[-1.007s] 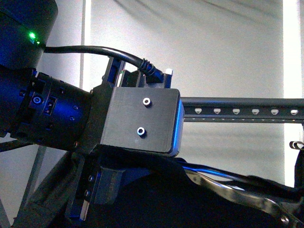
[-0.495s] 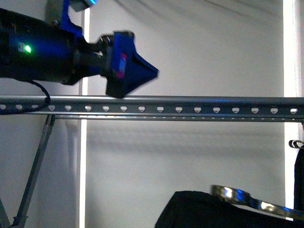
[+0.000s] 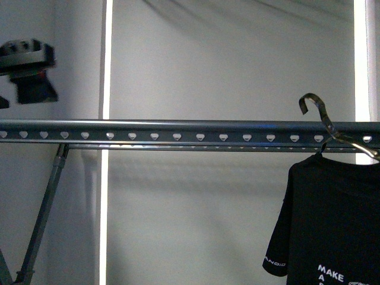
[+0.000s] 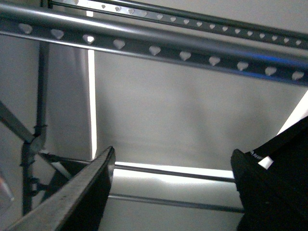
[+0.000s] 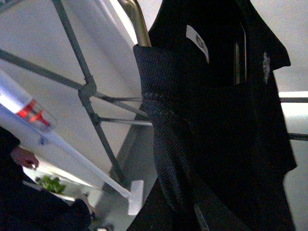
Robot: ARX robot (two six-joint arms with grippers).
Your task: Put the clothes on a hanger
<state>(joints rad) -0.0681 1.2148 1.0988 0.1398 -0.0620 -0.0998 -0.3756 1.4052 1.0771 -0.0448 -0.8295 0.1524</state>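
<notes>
Near the right end of the hanger (image 3: 178,127), a black T-shirt (image 3: 332,219) hangs.

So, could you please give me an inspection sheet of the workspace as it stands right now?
Surface: nothing seen.
Job's things: hanger rail level on a slanted leg; black T-shirt on a metal coat hanger, hook tip above the rail; whether it rests there is unclear.
Clutter: nothing seen.
Grippers: left gripper open, empty; right gripper not made out.
Cables: nothing seen.
Surroundings: pale backdrop; a person's hand and a white pole in the right wrist view.
</notes>
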